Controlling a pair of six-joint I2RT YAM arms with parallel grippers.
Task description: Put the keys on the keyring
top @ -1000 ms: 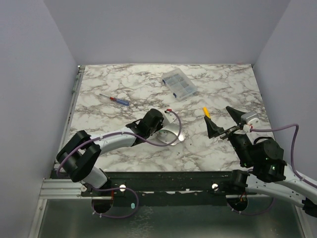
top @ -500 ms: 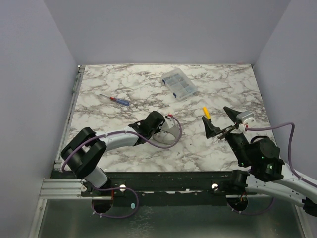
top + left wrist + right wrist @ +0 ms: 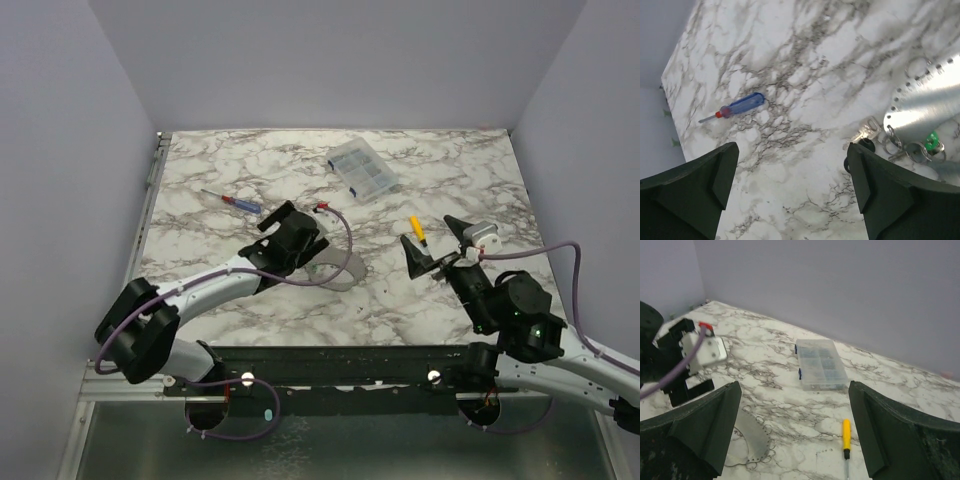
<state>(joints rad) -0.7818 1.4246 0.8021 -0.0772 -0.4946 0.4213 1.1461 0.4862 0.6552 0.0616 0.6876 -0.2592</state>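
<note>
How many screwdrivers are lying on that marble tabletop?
2. The blue-handled screwdriver lies on the left side. The yellow-handled screwdriver lies right of centre, nearer the arms than the clear organizer box. The arms may hide others.

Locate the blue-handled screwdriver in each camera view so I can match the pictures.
Top external: the blue-handled screwdriver lies left of centre, a little above the middle of the picture.
Left wrist: left of centre, with its tip pointing to the lower left.
Right wrist: not in it.
Shared landmark: the perforated metal disc, near the centre in the top view, at the right edge in the left wrist view, at the bottom left in the right wrist view.
</note>
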